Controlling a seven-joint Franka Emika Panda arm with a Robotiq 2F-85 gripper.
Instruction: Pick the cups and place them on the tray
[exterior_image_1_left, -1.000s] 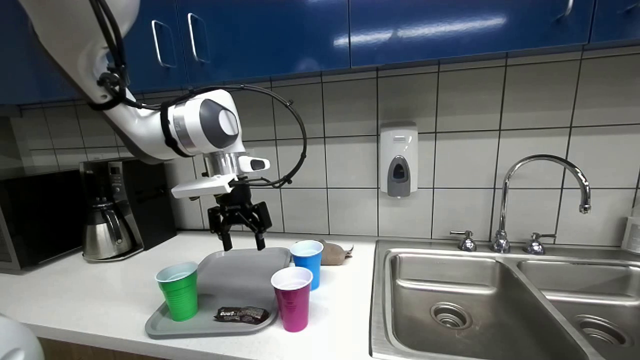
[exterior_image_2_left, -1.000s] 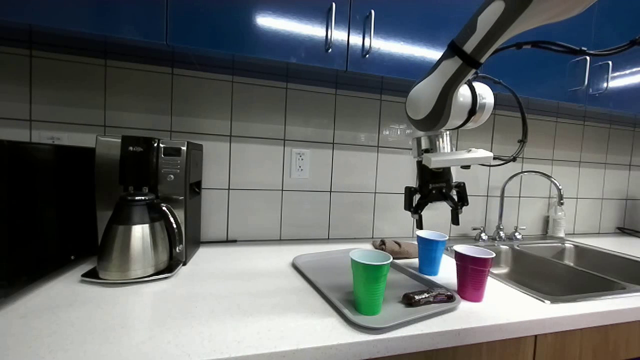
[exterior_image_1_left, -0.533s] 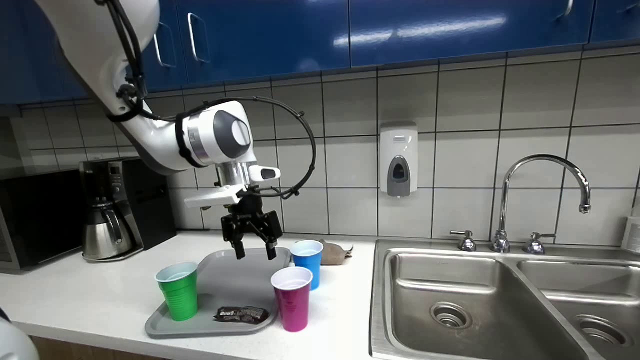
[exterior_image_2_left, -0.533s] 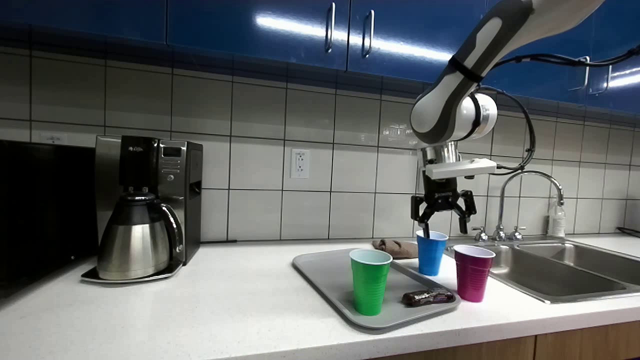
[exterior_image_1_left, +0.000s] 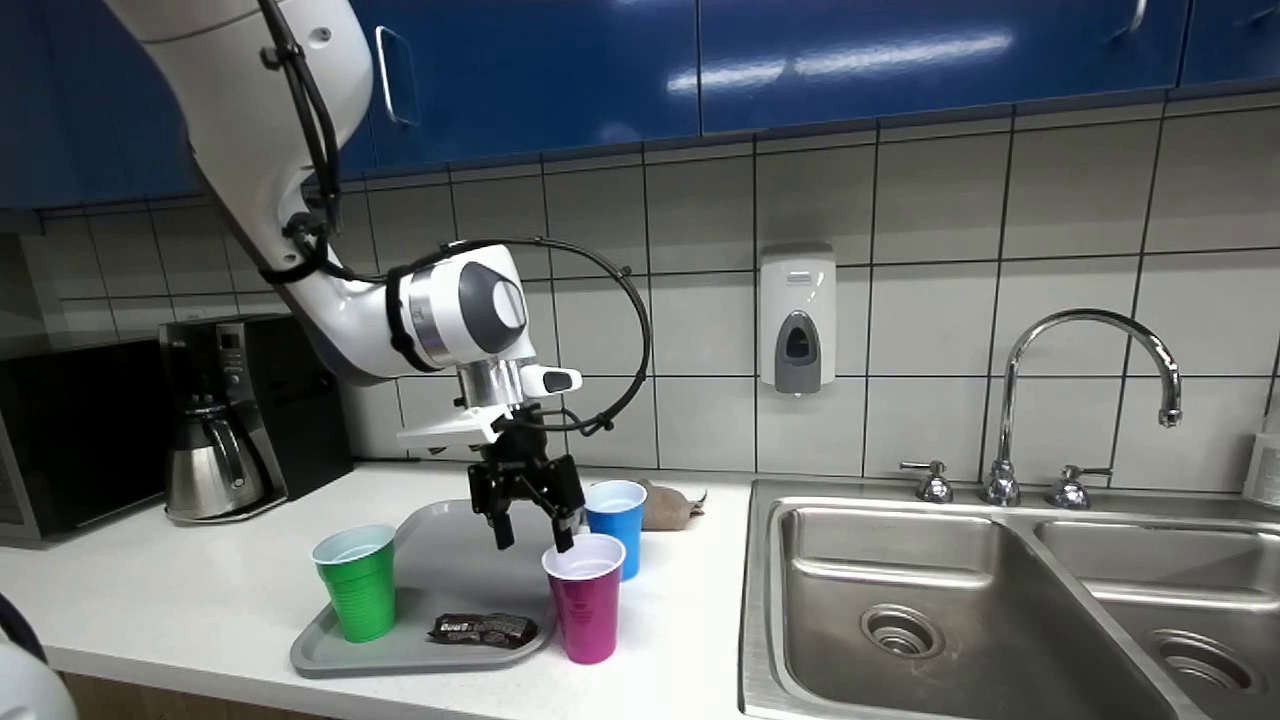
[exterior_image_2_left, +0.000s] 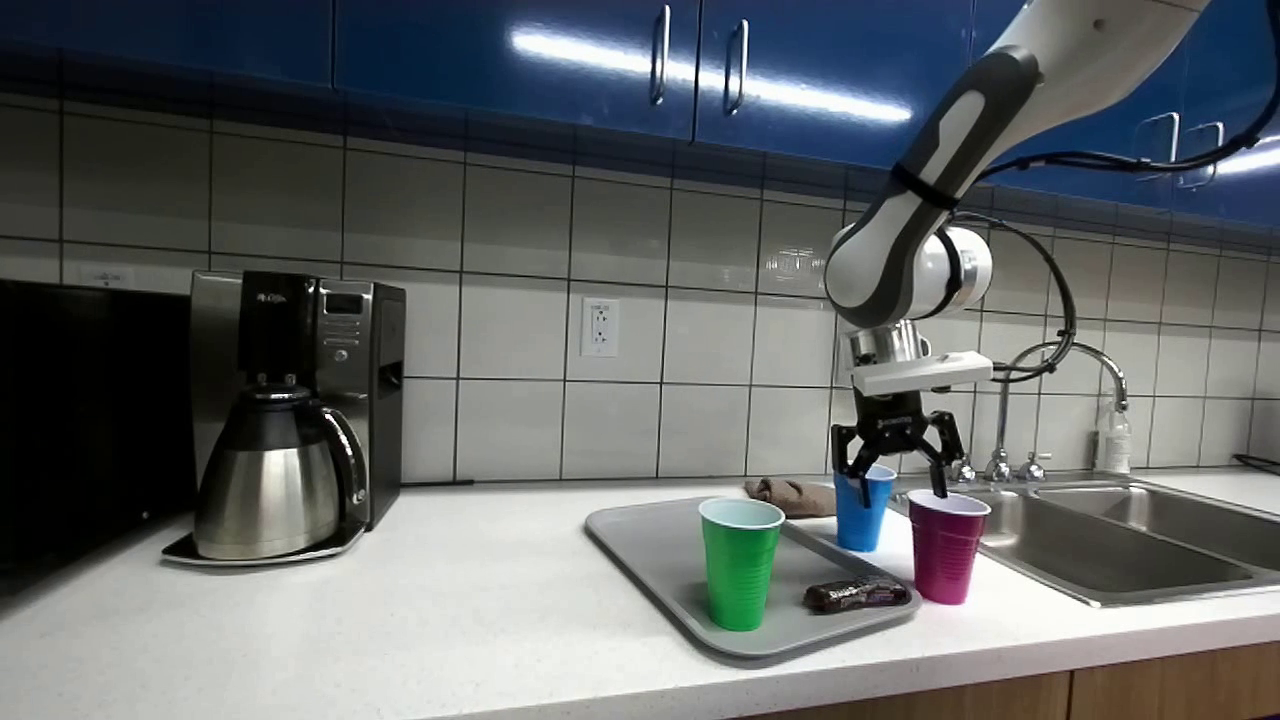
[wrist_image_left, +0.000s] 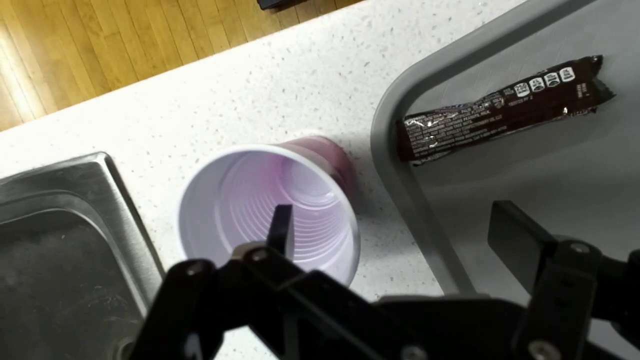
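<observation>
Both fingers (wrist_image_left: 282, 227) stand wide apart and have hold of nothing. In the wrist view one lies over the white mouth of the magenta plastic cup (wrist_image_left: 260, 192), the other over the gray tray (wrist_image_left: 530, 175), so the side of the cup that faces the tray comes between them. That spread looks meant for a pinch on the cup's wall, one finger inside and one outside; a cup set mouth up offers its rim for just that. Whether the fingertip over the mouth dips below the rim or hangs just above it, I can't fairly tell from these angles.

The magenta cup stands upright on the counter (exterior_image_1_left: 200, 570), just beside the tray, between it and the steel sink (exterior_image_1_left: 764, 600), so the carry should be short. Behind it, farther from the counter's front edge, the blue plastic cup (exterior_image_2_left: 862, 525) also stands off the tray. The green plastic cup (exterior_image_2_left: 742, 570) is upright on the tray near its front, which I take to mean one cup done and two to go.

A wrapped snack bar (wrist_image_left: 500, 112) lies on the tray at the corner nearest the magenta cup. It takes the handiest landing spot, so the cup will probably need setting down behind it.
</observation>
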